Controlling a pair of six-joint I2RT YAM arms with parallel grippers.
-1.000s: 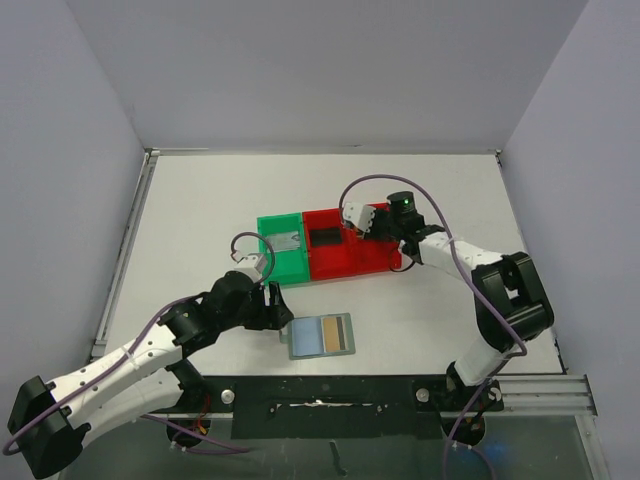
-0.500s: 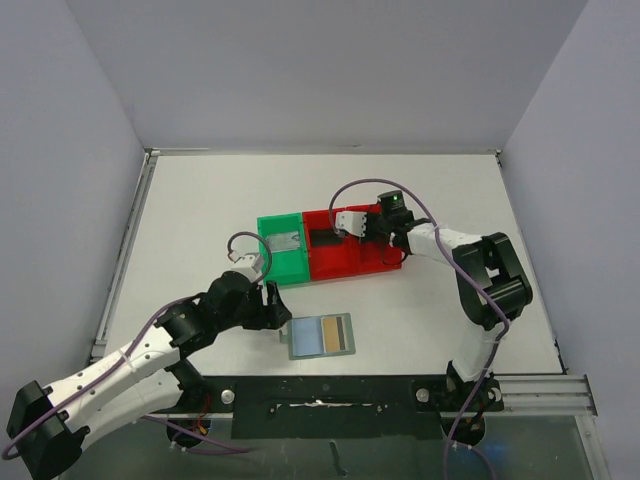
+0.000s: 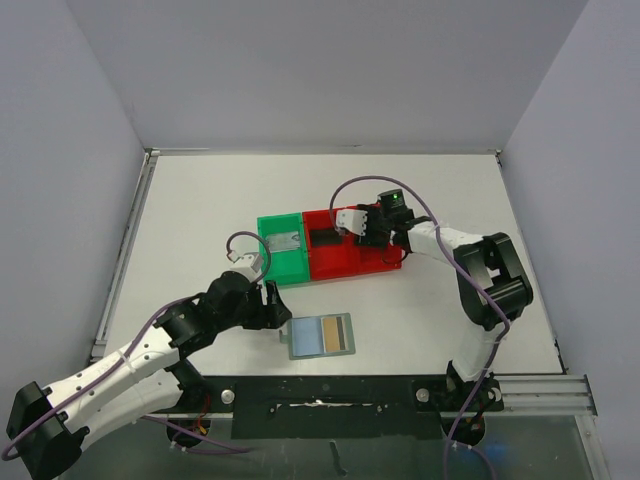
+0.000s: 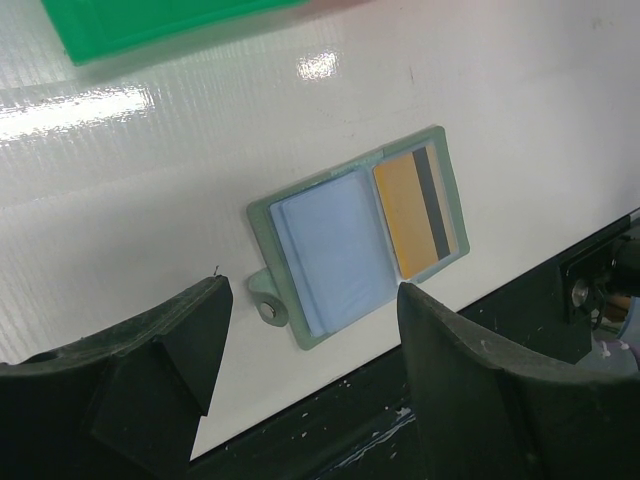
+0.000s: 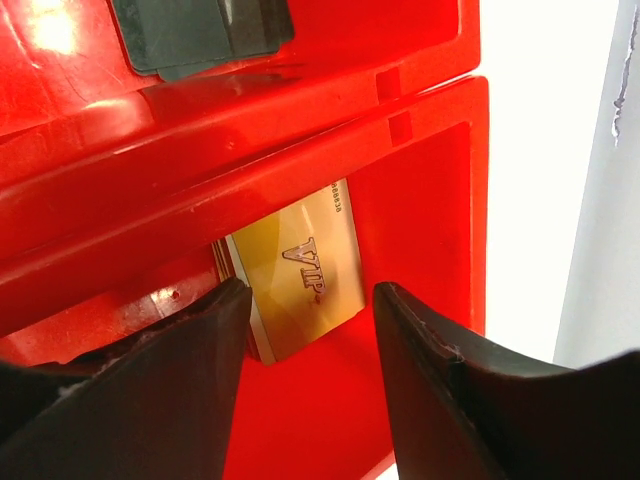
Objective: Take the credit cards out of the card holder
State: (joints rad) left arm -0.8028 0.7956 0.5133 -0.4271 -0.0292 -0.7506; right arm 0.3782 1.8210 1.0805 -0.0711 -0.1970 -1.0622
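Card holder [image 3: 303, 340] is lying flat and open on the tabletop [image 3: 200, 220] right by the near edge, long axis running left to right. One gold card with a dark stripe [image 3: 333, 335] sits in its right-hand pocket. The left pocket looks empty to me, though that blue-grey panel could be hiding something, hard to say from the wrist view. The left end effector [image 3: 278, 308] is the near one by a mile. It hangs just off the holder's left end, fingers spread wide with nothing between them, so the holder lies to its right and a touch nearer the edge. The gold card is at the far end of the holder from it, striped edge outermost. My read is that the next grab means reaching across the empty-looking pocket to get at that card. Further back, a green bin [image 3: 290, 268] has a silver-grey card [image 3: 286, 241] in it. The red bin [image 3: 375, 262] beside it holds a black card [image 5: 200, 30] in one compartment and a gold VIP card [image 5: 295, 280] in the other. The right end effector [image 3: 350, 225] hangs over that VIP card with its jaws apart, gripping nothing, well away from the holder.
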